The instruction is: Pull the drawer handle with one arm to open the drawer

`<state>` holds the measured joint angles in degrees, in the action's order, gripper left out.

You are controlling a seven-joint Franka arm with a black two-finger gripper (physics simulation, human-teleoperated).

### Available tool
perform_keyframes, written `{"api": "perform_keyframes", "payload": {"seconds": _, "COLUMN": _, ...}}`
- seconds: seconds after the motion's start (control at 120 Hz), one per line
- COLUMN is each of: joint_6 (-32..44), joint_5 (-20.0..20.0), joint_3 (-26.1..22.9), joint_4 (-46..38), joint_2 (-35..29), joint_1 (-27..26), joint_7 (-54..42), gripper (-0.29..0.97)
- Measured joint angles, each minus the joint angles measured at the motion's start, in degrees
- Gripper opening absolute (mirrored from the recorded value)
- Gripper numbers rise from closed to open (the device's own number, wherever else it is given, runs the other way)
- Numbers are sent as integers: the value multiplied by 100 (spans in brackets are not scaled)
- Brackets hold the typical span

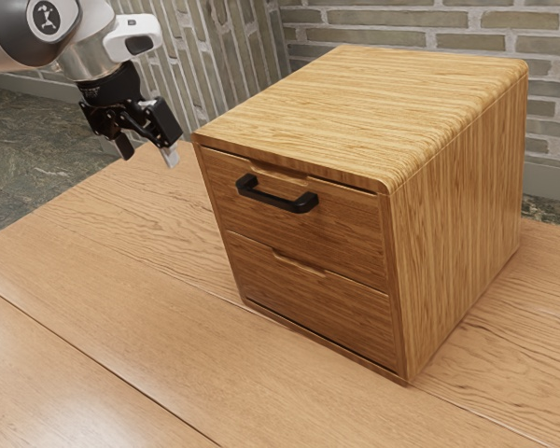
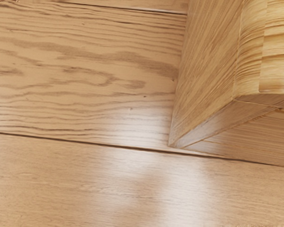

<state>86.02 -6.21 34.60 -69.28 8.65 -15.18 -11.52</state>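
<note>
the black bar handle (image 1: pixel 276 197) is my target. it sits on the upper drawer front (image 1: pixel 341 229) of a boxy oak-grain wooden cabinet (image 1: pixel 383 103), which stands toward the far edge of the pale wooden counter (image 1: pixel 121 308), close to the grey brick wall (image 1: pixel 429 23). that drawer looks fully closed, its front flush with the cabinet face. the lower drawer (image 1: pixel 317 299) beneath it has no handle that i can make out.

i judge the handle stiff and hard, a rigid loop with a gap behind it, so it should not bend or give. it looks smooth and could slide in my grip. i would take it at the middle of the bar, one finger above and one below, so the pull runs straight out and the drawer does not rack on its slides. the cabinet looks heavy enough to stay put, though a sharp tug might drag it across the counter.

my fingers (image 1: pixel 123 146) are spread apart and hold nothing. they hang in the air above the counter beside the cabinet's front corner, level with its top and apart from the handle. my hand tips downward at a slant, and my wrist camera looks past it at the counter boards (image 2: pixel 85 71) and the cabinet's bottom corner (image 2: pixel 203 85). to reach the handle i would need to come around to the drawer face and turn to point at it.
</note>
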Motion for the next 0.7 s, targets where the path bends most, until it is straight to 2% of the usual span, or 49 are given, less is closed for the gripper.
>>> {"api": "perform_keyframes", "payload": {"seconds": 0.25, "joint_6": -31, "joint_5": -39, "joint_3": 12, "joint_4": 71, "joint_2": -22, "joint_1": -4, "joint_7": -135, "gripper": 68}}
{"api": "perform_keyframes", "payload": {"seconds": 0.442, "joint_6": -147, "joint_5": -28, "joint_3": 33, "joint_4": 961, "joint_2": -300, "joint_1": -33, "joint_7": -193, "gripper": 68}}
{"api": "perform_keyframes", "payload": {"seconds": 0.7, "joint_6": 0, "joint_5": -27, "joint_3": -30, "joint_4": 1030, "joint_2": -418, "joint_1": -27, "joint_7": -249, "gripper": 68}}
